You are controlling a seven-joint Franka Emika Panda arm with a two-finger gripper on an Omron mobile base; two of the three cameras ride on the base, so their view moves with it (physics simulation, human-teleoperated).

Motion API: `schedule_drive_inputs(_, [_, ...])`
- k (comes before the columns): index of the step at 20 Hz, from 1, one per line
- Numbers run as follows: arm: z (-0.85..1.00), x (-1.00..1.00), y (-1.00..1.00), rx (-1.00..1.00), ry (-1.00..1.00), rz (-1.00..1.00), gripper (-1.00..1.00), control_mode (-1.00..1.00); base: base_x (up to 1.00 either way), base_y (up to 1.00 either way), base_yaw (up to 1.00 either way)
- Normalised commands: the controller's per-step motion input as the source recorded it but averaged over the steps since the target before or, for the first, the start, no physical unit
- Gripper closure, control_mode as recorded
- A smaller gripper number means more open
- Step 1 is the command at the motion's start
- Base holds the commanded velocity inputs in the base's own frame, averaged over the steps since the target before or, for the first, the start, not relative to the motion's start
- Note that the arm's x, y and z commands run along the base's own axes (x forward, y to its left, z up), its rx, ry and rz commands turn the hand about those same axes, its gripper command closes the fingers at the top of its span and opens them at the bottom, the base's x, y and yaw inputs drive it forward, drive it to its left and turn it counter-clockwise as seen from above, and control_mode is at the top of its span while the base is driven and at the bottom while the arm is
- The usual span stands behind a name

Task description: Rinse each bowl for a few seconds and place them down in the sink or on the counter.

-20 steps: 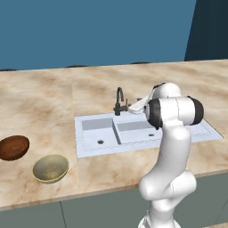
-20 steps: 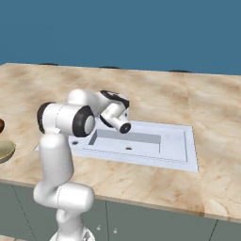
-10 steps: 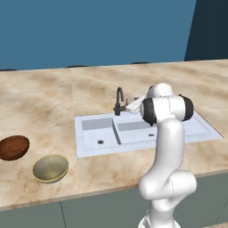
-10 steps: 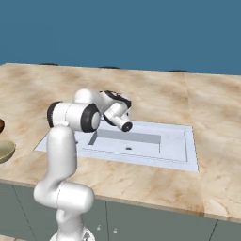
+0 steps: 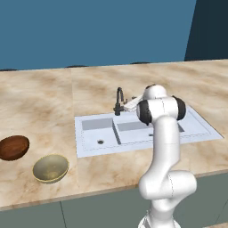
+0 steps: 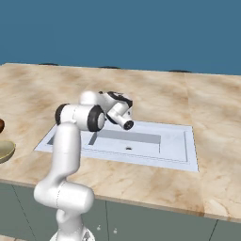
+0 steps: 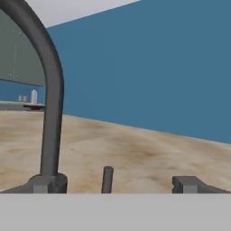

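The white two-basin sink (image 5: 84, 133) (image 6: 188, 146) is set in the beige counter (image 5: 40, 102) (image 6: 216, 113). A dark reddish-brown bowl (image 5: 13, 148) (image 6: 1, 124) and a pale olive-gold bowl (image 5: 50, 168) (image 6: 5, 149) stand on the counter left of the sink, far from my hand. My gripper (image 5: 128, 106) (image 6: 113, 97) (image 7: 118, 184) hovers at the back of the sink, right beside the dark curved faucet (image 5: 119, 100) (image 7: 52, 90). It is open and empty. A fingertip (image 7: 47, 182) sits by the faucet's base, and the small handle (image 7: 107, 178) stands between the tips.
A blue wall (image 5: 98, 31) rises behind the counter. Grey-green cabinet fronts (image 6: 155, 221) run below the front edge. My own arm (image 5: 162, 133) stands over the right basin and hides part of it.
My elbow has swung left and the hand has edged farther back toward the faucet. The gripper has stayed open; the bowls have not moved.
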Motion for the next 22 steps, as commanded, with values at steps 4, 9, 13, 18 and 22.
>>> schedule_drive_inputs(4, [-0.05, 0.37, -0.02, 0.00, 0.00, -0.03, -1.00, -1.00, 0.00, 0.00, 0.00])
schedule_drive_inputs(9, [-0.05, 0.27, -0.13, 0.01, 0.00, -0.06, -1.00, -1.00, 0.00, 0.00, 0.00])
schedule_drive_inputs(13, [-0.26, 0.32, 0.00, 0.02, 0.04, -0.06, -1.00, -1.00, 0.00, 0.00, 0.00])
schedule_drive_inputs(18, [-0.24, 0.28, -0.05, 0.01, 0.06, -0.08, -1.00, -1.00, 0.00, 0.00, 0.00])
schedule_drive_inputs(22, [-0.21, 0.01, -0.46, 0.04, 0.08, -0.08, -1.00, -1.00, 0.00, 0.00, 0.00])
